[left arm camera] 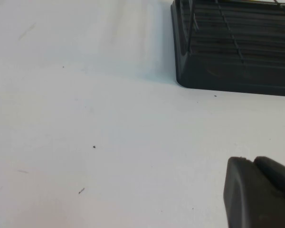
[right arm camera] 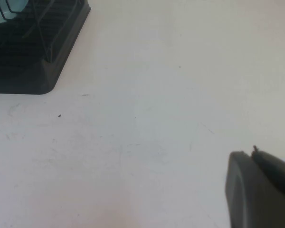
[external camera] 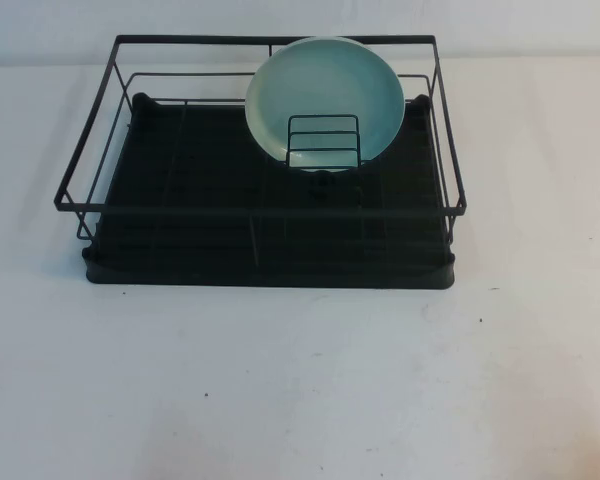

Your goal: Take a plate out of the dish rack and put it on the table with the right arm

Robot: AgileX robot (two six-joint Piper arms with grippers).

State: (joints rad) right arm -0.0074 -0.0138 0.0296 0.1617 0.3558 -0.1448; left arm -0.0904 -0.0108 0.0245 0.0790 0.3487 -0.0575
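Plate [external camera: 325,95]: pale teal, round, standing tilted on its edge in the far right part of the dish rack, leaning behind a small wire holder loop [external camera: 323,140]; a sliver of it shows in the right wrist view too.
Dish rack [external camera: 260,215]: black wire frame on a black ridged drip tray [left arm camera: 237,47], resting on the table in the upper part of the high view, left of centre.
Table [external camera: 300,390]: plain white, with a few tiny dark specks.
Left gripper [left arm camera: 259,194]: only a dark corner of it shows in its own wrist view, above bare table, with the near left corner of the drip tray well ahead of it; its fingers are pressed together.
Right gripper [right arm camera: 261,190]: only a dark corner shows, above bare table, with the near right corner of the tray well apart from it; its fingers are pressed together too, and it holds nothing that can be seen.
Writing: no brand, label or lettering can be read on any of these things.
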